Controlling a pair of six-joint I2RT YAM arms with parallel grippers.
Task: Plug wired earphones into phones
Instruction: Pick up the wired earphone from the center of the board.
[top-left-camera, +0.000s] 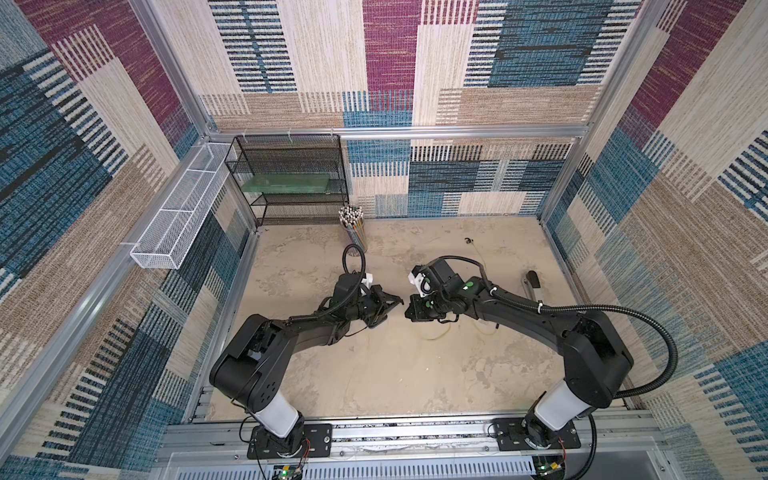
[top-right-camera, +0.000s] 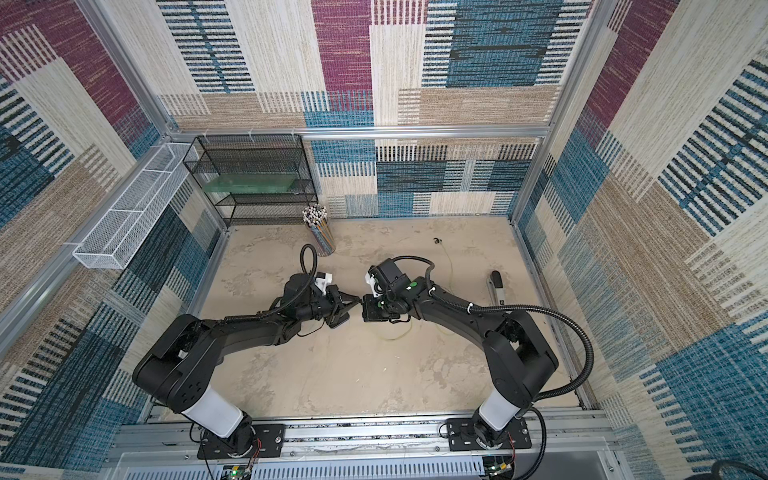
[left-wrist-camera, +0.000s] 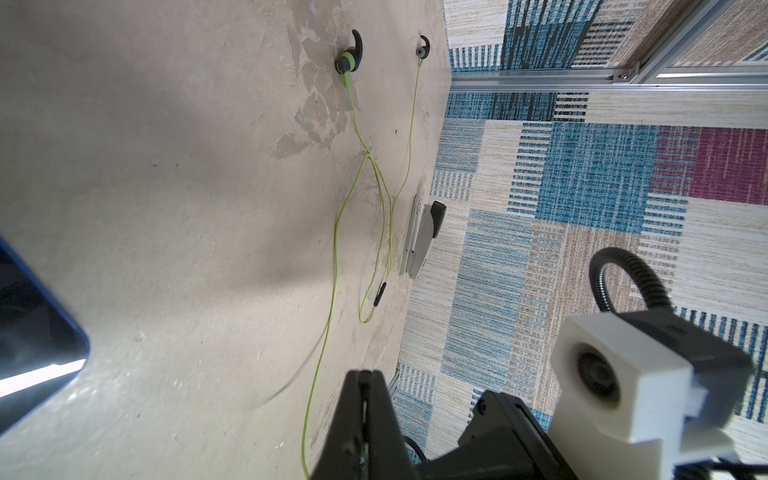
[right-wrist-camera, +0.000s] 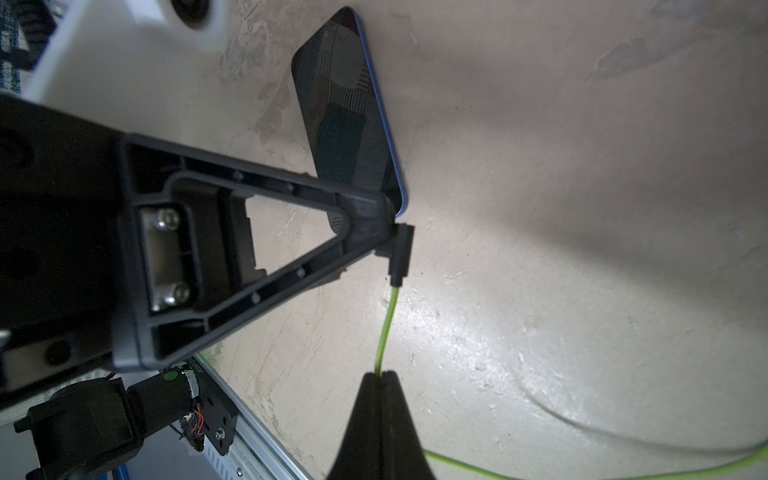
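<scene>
left pincer (right-wrist-camera: 384, 226) pinches plug (right-wrist-camera: 401, 254) beside phone (right-wrist-camera: 349, 116); right pincer (right-wrist-camera: 380, 377) grips cable (right-wrist-camera: 386, 328).

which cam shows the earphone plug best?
Right wrist: the plug is close and sharp, at the left gripper's tips by the phone's corner. Top views: too small to make out. Left wrist: the cable and earbuds show, but not the plug.

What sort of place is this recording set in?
Likely a robot test cell dressed as a desk: an aluminium frame with carpet-patterned walls encloses the tabletop, two arms are bolted to a front rail, and a mesh shelf, pencil cup and stapler stand around.
</scene>
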